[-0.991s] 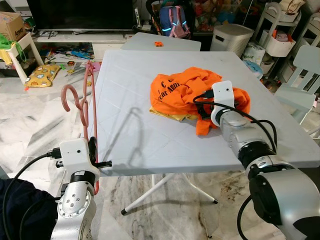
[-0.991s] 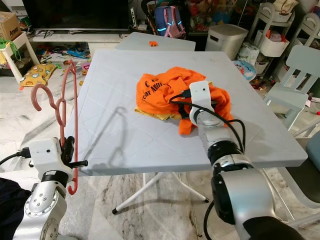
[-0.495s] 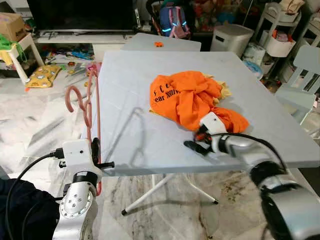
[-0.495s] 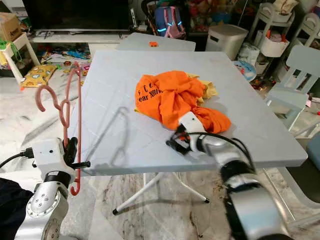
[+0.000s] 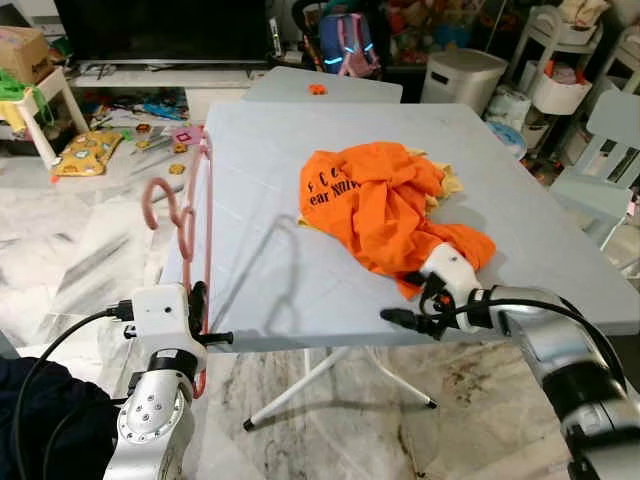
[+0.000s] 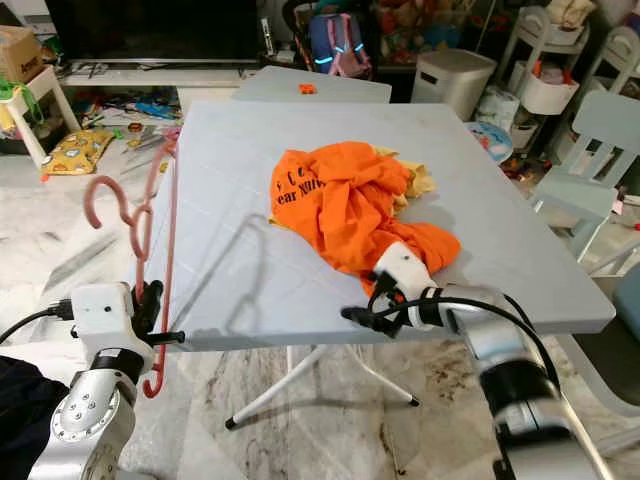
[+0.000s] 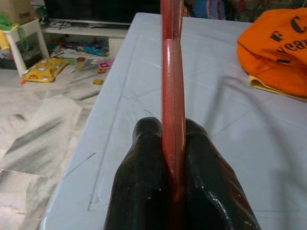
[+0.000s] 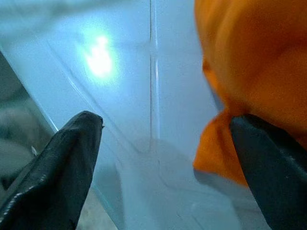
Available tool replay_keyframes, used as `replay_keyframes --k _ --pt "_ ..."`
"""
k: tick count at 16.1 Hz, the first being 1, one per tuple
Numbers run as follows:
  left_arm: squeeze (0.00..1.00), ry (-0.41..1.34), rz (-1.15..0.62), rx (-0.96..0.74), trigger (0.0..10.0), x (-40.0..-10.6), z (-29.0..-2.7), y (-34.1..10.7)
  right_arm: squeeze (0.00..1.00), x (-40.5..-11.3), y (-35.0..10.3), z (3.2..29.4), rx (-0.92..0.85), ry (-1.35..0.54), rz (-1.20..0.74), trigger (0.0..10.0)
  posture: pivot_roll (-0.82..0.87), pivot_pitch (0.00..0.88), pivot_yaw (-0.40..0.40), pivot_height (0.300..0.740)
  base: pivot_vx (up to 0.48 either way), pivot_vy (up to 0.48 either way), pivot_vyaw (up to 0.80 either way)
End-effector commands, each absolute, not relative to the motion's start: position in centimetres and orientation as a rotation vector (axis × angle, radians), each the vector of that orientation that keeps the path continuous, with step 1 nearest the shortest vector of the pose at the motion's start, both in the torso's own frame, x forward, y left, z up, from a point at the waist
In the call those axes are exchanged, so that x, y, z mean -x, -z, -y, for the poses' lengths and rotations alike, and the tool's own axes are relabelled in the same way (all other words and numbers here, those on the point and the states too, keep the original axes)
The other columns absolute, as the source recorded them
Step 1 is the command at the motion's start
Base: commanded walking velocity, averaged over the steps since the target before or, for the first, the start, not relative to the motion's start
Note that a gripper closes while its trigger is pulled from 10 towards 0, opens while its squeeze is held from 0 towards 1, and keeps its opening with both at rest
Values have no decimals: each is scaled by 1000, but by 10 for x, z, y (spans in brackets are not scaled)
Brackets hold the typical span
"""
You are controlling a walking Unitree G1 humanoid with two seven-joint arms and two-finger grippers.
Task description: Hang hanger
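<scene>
A pink hanger [image 7: 172,96] stands upright off the left edge of the grey table [image 5: 270,260], its hook [image 5: 152,194] pointing away from the table. My left gripper [image 5: 200,303] is shut on the hanger's lower part, and its black fingers [image 7: 144,191] pinch the bar. An orange shirt [image 5: 385,200] lies crumpled on the middle of the table, with one corner trailing toward the front edge. My right gripper [image 5: 408,316] hovers at that front edge, just in front of the shirt's corner [image 8: 240,96]. It is open, with its fingers [image 8: 62,167] wide apart.
A second grey table [image 5: 320,85] stands behind this one. Further back are a backpack [image 5: 345,40] and a white bin [image 5: 462,75]. A pale chair [image 5: 600,170] is at the right, and toys litter the marble floor [image 5: 80,240] on the left.
My right gripper has drawn back to the table's front edge, pulling a corner of the shirt forward, and still has one finger at the cloth. The hanger has shifted slightly toward the table.
</scene>
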State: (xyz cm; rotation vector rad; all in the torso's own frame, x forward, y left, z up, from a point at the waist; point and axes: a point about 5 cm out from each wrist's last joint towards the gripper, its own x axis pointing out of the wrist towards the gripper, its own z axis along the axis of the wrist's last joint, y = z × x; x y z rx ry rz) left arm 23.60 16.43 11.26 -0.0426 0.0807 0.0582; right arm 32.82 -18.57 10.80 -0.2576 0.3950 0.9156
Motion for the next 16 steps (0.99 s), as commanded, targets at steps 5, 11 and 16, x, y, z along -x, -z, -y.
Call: replay_keyframes --k 5,11,16 --pt "0 33 -21 51 10000 -239 -152 -126 0 -302 -151 163 -93 -1055 -173 10000 -6 9 -2 740 0 0 0" --pt "0 5 -19 34 10000 -239 -153 -128 0 -330 -172 167 -104 -650 -1 10000 -6 11 -6 740 0 0 0" --pt "0 3 -27 11 10000 -239 -150 -126 0 -334 -151 179 2 -236 11 10000 -6 16 -2 740 0 0 0"
